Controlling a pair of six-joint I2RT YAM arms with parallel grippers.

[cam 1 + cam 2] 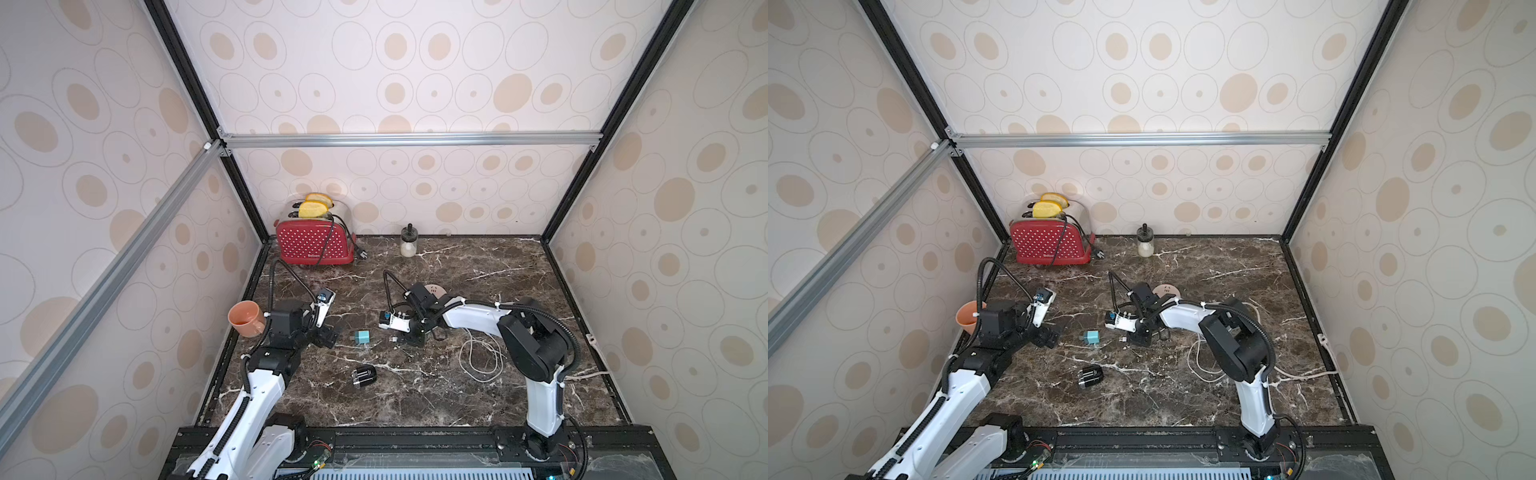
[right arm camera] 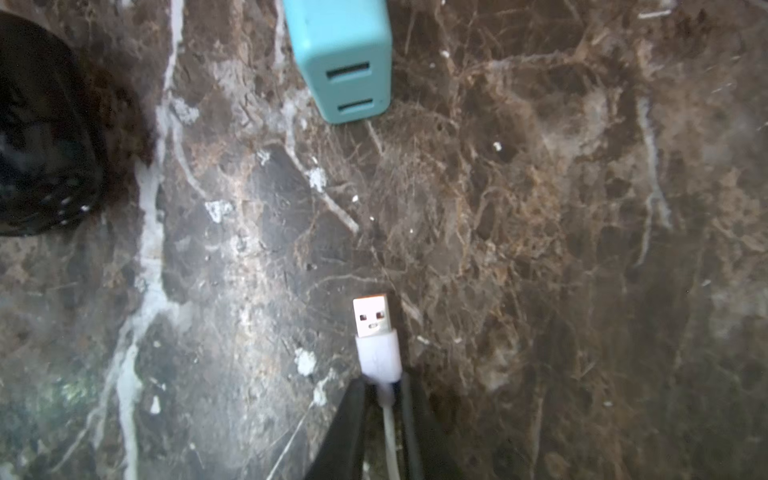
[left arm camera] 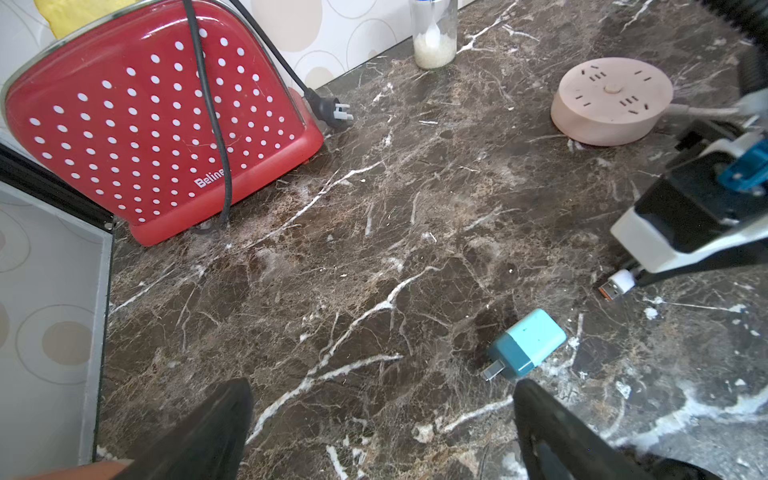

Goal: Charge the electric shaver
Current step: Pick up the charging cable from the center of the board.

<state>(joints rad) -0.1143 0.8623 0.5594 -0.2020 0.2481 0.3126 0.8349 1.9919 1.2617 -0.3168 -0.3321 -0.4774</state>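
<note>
Shaver [image 1: 365, 376] looks light, rigid, slick: grip across its black mid-body; left gripper [image 3: 382, 384] spread, empty; right gripper [image 2: 384, 382] pinches USB cable [image 2: 377, 349].

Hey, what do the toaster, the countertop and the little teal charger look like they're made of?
Toaster: glossy red shell with white dots, painted metal or plastic; highlights show the sheen. Countertop: polished dark brown marble or a marble look, judging by white veins. Charger: matte teal plastic, smooth moulded rounded corners.
</note>
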